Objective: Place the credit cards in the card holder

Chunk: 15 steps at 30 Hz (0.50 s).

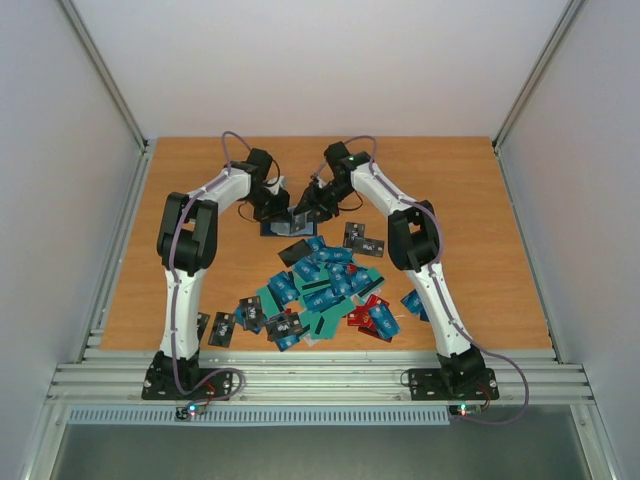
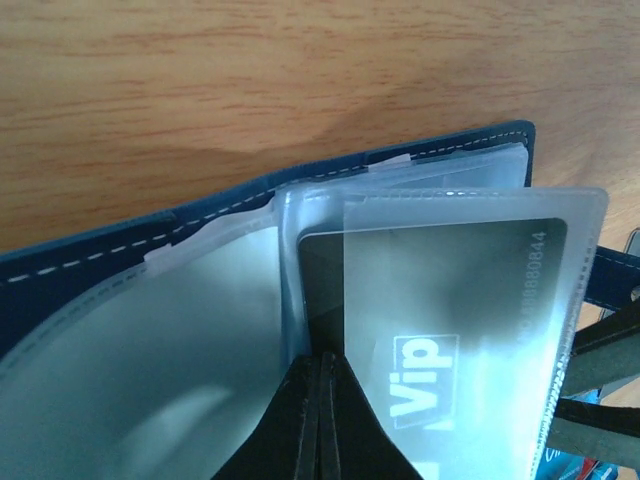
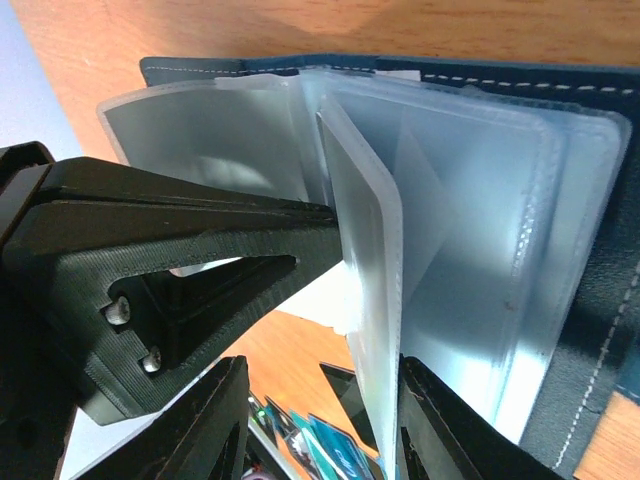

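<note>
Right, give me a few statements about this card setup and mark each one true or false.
1. The card holder lies open on the wooden table. True.
2. A dark Vip card sits inside a clear sleeve. True.
3. The loose credit cards are piled beyond the holder, at the far edge. False: they lie between it and the arm bases.
4. The left gripper is wide open. False: its jaws are shut, tip at the sleeves.
</note>
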Each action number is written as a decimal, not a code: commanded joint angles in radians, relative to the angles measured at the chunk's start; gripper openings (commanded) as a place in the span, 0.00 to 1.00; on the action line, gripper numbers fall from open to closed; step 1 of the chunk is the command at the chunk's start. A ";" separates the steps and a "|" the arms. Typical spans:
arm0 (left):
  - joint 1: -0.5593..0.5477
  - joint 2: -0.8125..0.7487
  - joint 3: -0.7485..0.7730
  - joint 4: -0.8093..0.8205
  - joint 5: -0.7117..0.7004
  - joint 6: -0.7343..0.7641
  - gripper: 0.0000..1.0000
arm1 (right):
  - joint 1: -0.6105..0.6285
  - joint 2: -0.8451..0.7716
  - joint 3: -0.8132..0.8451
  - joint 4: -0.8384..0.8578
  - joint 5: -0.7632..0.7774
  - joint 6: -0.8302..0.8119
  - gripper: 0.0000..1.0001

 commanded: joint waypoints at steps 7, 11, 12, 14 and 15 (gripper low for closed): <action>0.001 -0.055 -0.024 0.039 0.005 -0.069 0.01 | 0.013 0.031 0.066 -0.021 -0.006 -0.006 0.40; 0.010 -0.111 -0.042 0.038 -0.004 -0.088 0.03 | 0.019 0.037 0.079 -0.011 -0.008 0.007 0.40; 0.012 -0.126 -0.048 0.039 -0.007 -0.091 0.04 | 0.022 0.039 0.083 -0.009 -0.008 0.010 0.41; 0.017 -0.156 -0.058 0.039 -0.012 -0.099 0.04 | 0.028 0.043 0.094 -0.006 -0.008 0.014 0.40; 0.020 -0.171 -0.064 0.038 -0.013 -0.104 0.05 | 0.032 0.045 0.101 -0.006 -0.008 0.017 0.41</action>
